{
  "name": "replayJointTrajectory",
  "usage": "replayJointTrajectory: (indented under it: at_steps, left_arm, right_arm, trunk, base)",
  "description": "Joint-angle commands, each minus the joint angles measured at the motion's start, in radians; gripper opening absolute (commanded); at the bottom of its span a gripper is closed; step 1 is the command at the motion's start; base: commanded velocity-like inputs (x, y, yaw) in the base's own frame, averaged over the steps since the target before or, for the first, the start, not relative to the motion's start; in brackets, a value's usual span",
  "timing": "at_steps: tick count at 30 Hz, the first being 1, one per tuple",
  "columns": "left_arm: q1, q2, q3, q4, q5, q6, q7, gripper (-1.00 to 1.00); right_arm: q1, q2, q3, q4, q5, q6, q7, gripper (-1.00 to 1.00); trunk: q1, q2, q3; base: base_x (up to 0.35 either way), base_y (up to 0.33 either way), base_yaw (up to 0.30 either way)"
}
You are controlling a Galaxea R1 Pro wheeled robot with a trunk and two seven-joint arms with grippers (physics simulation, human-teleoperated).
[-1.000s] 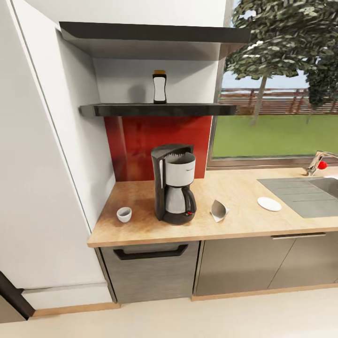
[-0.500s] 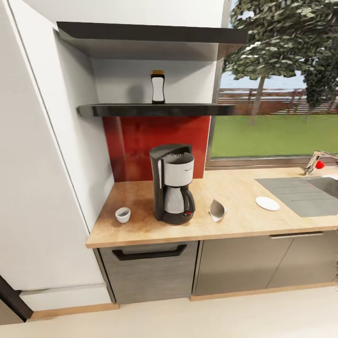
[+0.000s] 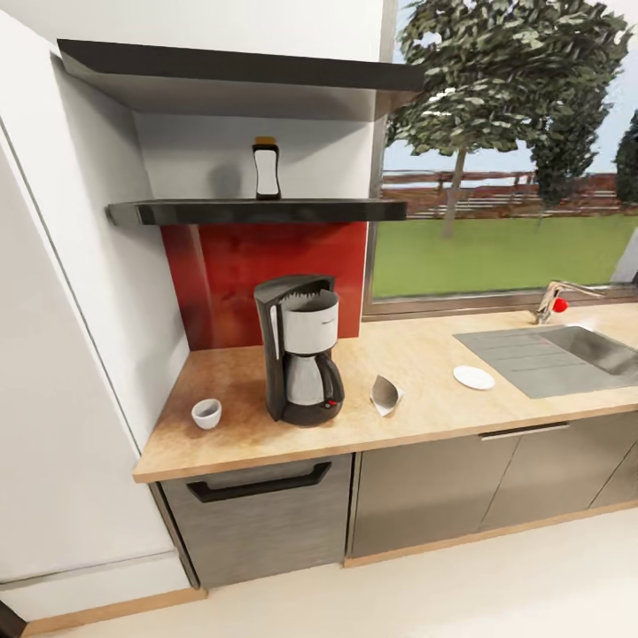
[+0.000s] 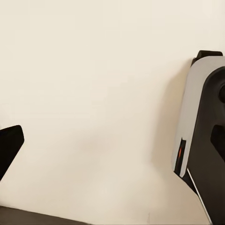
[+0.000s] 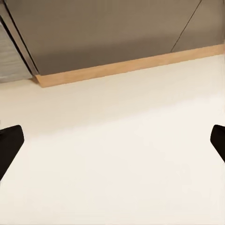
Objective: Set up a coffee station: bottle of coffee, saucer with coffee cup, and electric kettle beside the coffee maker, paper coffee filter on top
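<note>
Coffee cup: stands on the left part of the desk, near its front edge, apart from the coffee maker.
Bottle of coffee: upright on the kitchen shelf, above and a little behind the coffee maker.
Coffee maker: upright on the desk in front of the red wall panel, carafe in place.
Paper coffee filter: lying on the desk just right of the coffee maker, not touching it.
Saucer: flat on the desk further right, close to the sink's draining board.
Left fingers: one dark tip shows at the edge of the left wrist view, over pale floor; the other tip shows at the opposite edge, in front of a grey-and-black part, so they are spread wide. Nothing is seen held.
Robot body: a grey-and-black part fills the side of that same view.
Right fingers: both dark tips sit at opposite edges of the right wrist view, spread wide with only bare floor between them, holding nothing.
Cabinet fronts: grey doors and a wooden plinth beyond the right fingers; the desk's things are well away from both pairs of fingers.
</note>
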Motion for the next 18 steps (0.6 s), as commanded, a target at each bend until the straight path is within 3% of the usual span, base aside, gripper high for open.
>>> replayJointTrajectory:
  at_steps: [1, 4, 6, 10, 12, 14, 18]
  left_arm:
    - [0.000, 0.001, 0.007, 0.001, -0.004, -0.004, 0.001, 1.00]
    - [0.009, 0.005, 0.007, 0.002, -0.030, -0.001, 0.001, 1.00]
    - [0.016, 0.010, 0.007, 0.001, -0.057, 0.002, 0.001, 1.00]
    - [0.020, 0.014, 0.007, 0.001, -0.080, 0.004, 0.000, 1.00]
    - [0.022, 0.016, 0.007, 0.002, -0.084, 0.005, 0.000, 1.00]
    - [0.024, 0.022, 0.007, 0.002, -0.087, 0.005, -0.001, 1.00]
    - [0.027, 0.042, 0.007, 0.002, -0.088, 0.005, -0.002, 1.00]
  right_arm:
    - [-0.001, 0.001, -0.002, -0.006, 0.006, -0.003, 0.000, 1.00]
    - [-0.001, 0.003, 0.001, -0.068, 0.007, -0.002, 0.000, 1.00]
    - [-0.001, 0.007, 0.002, -0.174, 0.006, 0.003, -0.001, 1.00]
    - [-0.002, 0.028, 0.003, -0.384, 0.005, 0.040, -0.004, 1.00]
    - [-0.003, 0.053, 0.003, -0.488, 0.006, 0.103, -0.013, 1.00]
    - [-0.016, 0.093, 0.004, -0.616, 0.007, 0.227, -0.044, 1.00]
    - [-0.079, 0.129, 0.007, -0.745, 0.008, 0.404, -0.111, 1.00]
  trunk:
    - [0.001, -0.002, -0.002]
    - [0.001, -0.002, -0.002]
    - [0.001, -0.002, -0.002]
    - [0.001, -0.002, -0.002]
    - [0.001, -0.002, -0.002]
    - [0.001, -0.002, -0.002]
    - [0.001, -0.002, -0.002]
  base:
    - [0.000, 0.000, -0.031]
    - [0.000, 0.000, -0.014]
    - [0.000, 0.000, -0.005]
    - [0.000, 0.000, -0.002]
    - [0.000, 0.000, 0.000]
    - [0.000, 0.000, 0.000]
    - [0.000, 0.000, 0.000]
